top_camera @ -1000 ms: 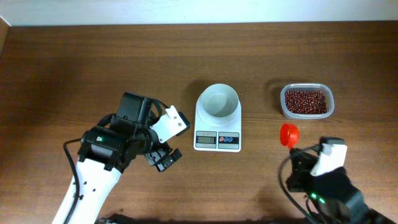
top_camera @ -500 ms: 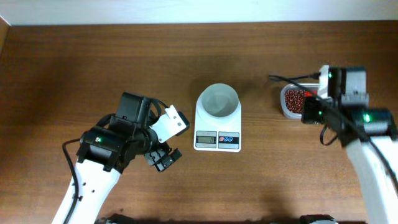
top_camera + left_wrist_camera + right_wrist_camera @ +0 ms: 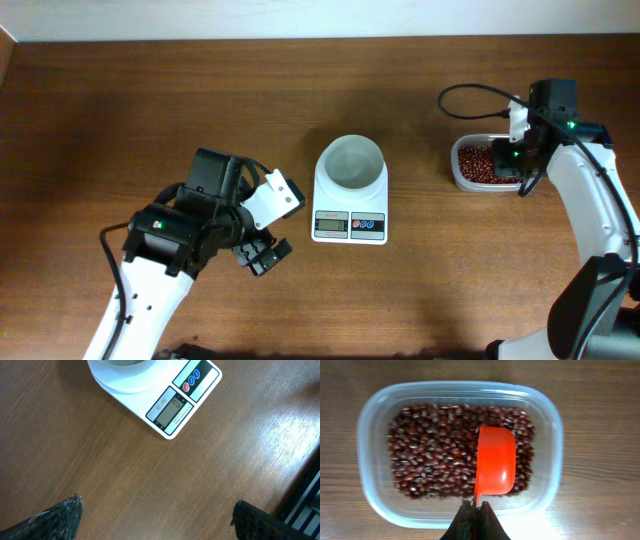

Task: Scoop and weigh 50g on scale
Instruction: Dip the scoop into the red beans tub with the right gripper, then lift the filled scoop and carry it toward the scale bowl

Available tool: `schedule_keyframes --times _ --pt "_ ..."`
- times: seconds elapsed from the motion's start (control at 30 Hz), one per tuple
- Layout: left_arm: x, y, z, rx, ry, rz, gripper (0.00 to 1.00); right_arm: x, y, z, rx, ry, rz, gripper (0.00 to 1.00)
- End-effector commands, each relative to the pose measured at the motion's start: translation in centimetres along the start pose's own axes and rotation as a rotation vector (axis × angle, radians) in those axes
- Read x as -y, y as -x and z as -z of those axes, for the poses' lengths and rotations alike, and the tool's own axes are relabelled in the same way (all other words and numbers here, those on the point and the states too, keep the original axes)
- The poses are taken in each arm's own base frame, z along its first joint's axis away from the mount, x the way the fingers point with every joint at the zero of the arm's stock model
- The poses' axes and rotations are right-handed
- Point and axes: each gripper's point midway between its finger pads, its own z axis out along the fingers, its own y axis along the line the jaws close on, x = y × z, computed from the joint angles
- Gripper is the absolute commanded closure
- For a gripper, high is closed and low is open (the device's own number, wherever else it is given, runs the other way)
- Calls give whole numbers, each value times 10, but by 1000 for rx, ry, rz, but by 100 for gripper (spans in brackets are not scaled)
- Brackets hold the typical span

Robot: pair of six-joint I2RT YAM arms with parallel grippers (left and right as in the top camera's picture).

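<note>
Left wrist view: the scale (image 3: 170, 400) is cut off by the top edge, and we see only a sliver of its bowl (image 3: 122, 365). Overhead, the display (image 3: 331, 225) is too small for us to read, and the right arm (image 3: 590, 200) covers part of the tub (image 3: 462, 178). Right wrist: the right gripper (image 3: 476, 522) hides the end of the scoop (image 3: 495, 462) handle.

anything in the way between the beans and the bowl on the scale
Nothing visible. Only bare wooden table lies between the clear rectangular plastic tub of dark red-brown beans and the white round bowl on the white digital scale. The right gripper holds an orange-red plastic scoop over the beans.
</note>
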Motion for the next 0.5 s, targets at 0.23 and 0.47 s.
schedule_keyframes --times 0.23,0.47 --pt "-1 6 6 29 5 -14 1 -30 -2 -26 -47 257 -48 96" --pt "-1 6 6 29 5 -14 1 8 3 -4 57 544 -299 96"
